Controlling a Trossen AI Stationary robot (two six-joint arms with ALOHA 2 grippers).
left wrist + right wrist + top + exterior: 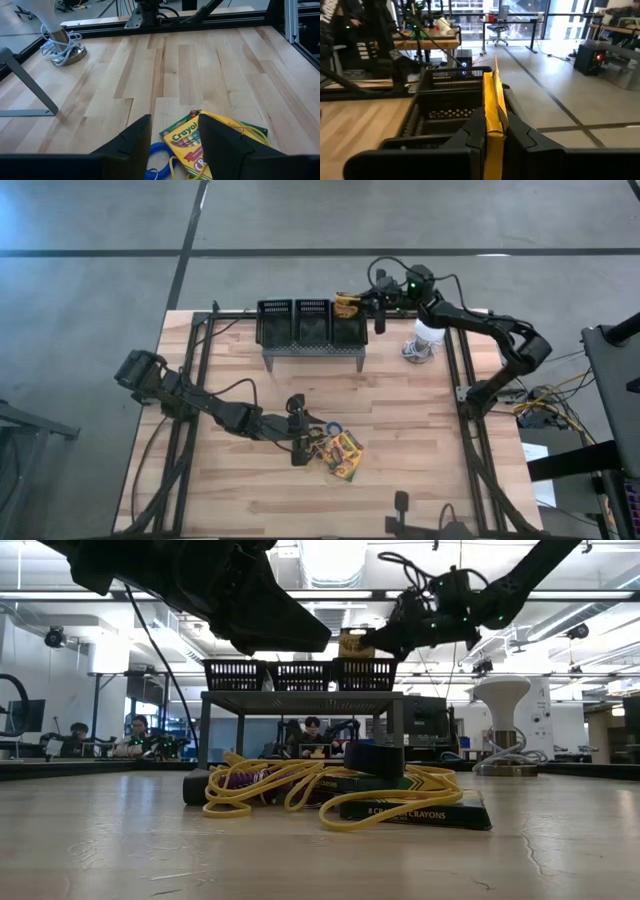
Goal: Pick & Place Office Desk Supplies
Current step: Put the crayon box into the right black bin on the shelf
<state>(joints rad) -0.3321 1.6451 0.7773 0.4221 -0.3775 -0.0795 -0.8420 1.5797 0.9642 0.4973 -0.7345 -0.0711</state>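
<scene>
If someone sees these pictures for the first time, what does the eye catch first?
Probably the right claw, shut on a yellow crayon box held on edge above the black basket on the grey stand at the table's far side. Next, the left claw, open, well above the pile of crayon boxes and rubber bands near the table's middle.

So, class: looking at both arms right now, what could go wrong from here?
1. The right claw pinches a crayon box edge-on above the black basket; released off-centre, it may hit the rim and fall outside.
2. The left claw stands open over another crayon box tangled with rubber bands; closing at this height would meet only air.
</scene>
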